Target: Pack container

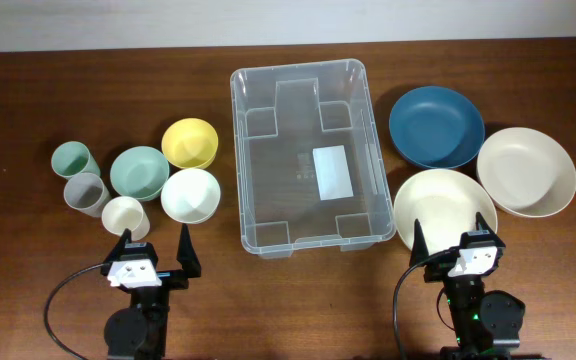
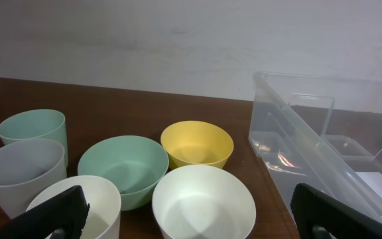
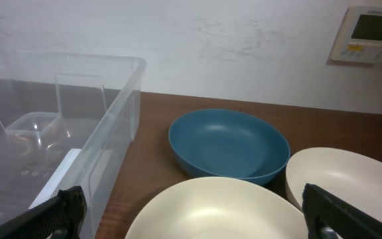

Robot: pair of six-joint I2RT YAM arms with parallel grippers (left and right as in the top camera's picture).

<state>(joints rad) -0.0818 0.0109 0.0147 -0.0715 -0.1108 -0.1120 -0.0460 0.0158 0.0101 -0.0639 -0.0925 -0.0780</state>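
The clear plastic container (image 1: 308,155) stands empty in the middle of the table, a white label on its base; it also shows in the left wrist view (image 2: 330,146) and the right wrist view (image 3: 58,133). My left gripper (image 1: 154,252) is open and empty at the front left, just before a white bowl (image 1: 189,194) and a cream cup (image 1: 125,216). My right gripper (image 1: 456,240) is open and empty at the front right, over the near edge of a cream bowl (image 1: 443,205).
Left of the container stand a yellow bowl (image 1: 189,142), a green bowl (image 1: 139,172), a green cup (image 1: 72,159) and a grey cup (image 1: 85,192). Right of it lie a blue bowl (image 1: 435,125) and a second cream bowl (image 1: 526,170).
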